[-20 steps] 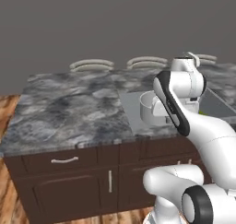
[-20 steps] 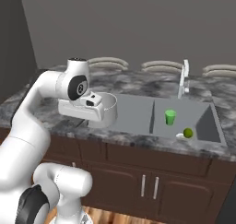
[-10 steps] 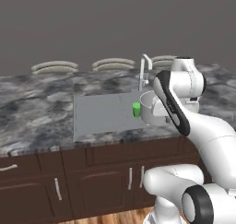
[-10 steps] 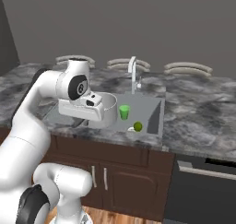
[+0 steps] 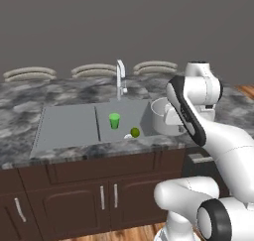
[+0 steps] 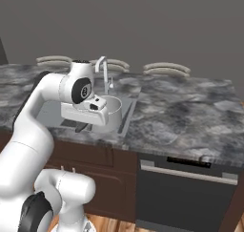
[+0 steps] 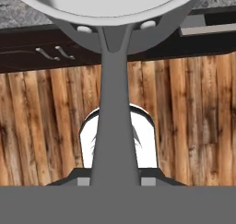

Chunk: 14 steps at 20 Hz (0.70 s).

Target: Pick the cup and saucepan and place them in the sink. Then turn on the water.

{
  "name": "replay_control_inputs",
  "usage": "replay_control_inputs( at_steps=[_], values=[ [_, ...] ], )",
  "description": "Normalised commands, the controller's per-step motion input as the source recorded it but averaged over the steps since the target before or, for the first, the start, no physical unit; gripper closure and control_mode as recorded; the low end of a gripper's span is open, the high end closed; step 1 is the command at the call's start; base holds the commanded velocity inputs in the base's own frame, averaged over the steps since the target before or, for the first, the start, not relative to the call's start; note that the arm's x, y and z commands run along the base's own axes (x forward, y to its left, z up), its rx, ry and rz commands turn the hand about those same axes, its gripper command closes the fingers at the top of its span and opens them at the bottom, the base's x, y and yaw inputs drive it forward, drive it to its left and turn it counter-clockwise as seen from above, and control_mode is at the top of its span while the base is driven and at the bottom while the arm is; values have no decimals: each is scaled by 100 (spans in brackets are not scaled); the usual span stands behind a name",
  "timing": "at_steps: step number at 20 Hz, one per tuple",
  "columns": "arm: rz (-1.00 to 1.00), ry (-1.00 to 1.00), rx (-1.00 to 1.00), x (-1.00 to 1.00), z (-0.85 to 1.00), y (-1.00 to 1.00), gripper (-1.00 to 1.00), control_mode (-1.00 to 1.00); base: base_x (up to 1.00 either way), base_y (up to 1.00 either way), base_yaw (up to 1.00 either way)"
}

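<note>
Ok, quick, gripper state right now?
Gripper: shut on the saucepan handle, carrying it beside the sink.

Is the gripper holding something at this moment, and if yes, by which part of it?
Yes. The gripper holds the shiny silver-grey round metal saucepan by its long grey handle, near the handle's free end.

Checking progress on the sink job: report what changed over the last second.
The base drove sideways along the counter, so the sink slid across both base views. The gripper stayed shut on the saucepan handle, carrying it along. The cup stayed standing in the basin.
</note>
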Motion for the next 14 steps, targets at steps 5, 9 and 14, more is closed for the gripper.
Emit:
replay_control_inputs(
  at_steps=[5, 9, 14],
  values=[
    [0, 0, 0, 0, 0, 0, 100, 100, 0, -34, 0],
    [0, 0, 0, 0, 0, 0, 100, 100, 3, -10, 0],
    [0, 0, 0, 0, 0, 0, 100, 100, 23, -24, 0]
  ],
)
